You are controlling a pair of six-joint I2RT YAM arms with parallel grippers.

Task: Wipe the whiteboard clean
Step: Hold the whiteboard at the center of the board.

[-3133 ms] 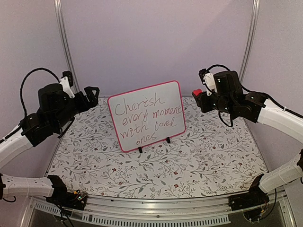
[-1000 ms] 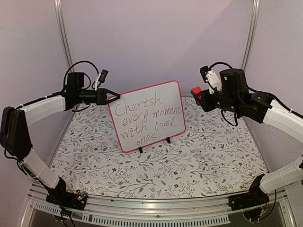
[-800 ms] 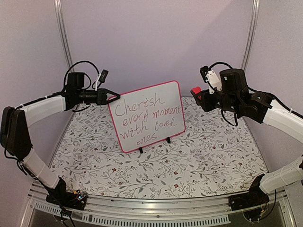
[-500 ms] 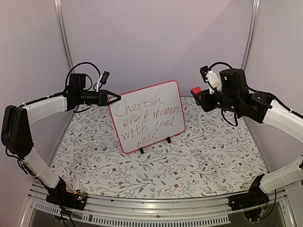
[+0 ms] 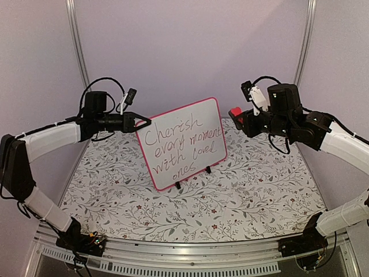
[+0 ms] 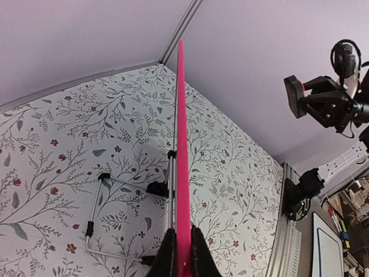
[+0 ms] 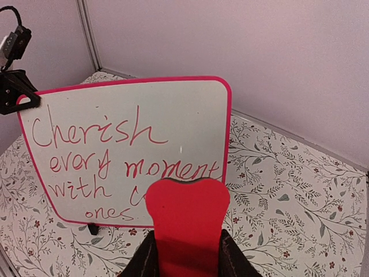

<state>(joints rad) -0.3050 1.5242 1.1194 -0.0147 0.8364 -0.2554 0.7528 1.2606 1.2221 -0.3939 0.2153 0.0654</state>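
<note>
Task progress: nothing wiped yet. The whiteboard carries its full red handwriting, "Cherish every moment with loved ones", four lines, no smears or gaps that we can see.

Whiteboard position: upright on the tabletop, leaning a little to one side, black feet low at its bottom edge. We cannot tell whether both feet are touching the tabletop.

Left end effector: clenched on the whiteboard's pink frame at its upper left corner, one finger on each face. We read this as bracing the whiteboard for the wipe.

Right end effector: grasping a red eraser, held off the whiteboard's right edge and apart from it, felt side facing the writing. No contact yet.

Left to do, in our judgement: bring the eraser onto the writing and sweep all four lines, probably several passes, then check the corners.

Surface: white cloth with a grey leaf and small red flower print, flat, nothing loose around the whiteboard. A wire stand shows behind the whiteboard.

Room: plain pale lilac walls behind the whiteboard, a metal post at each back corner, a metal rail in front of it.
</note>
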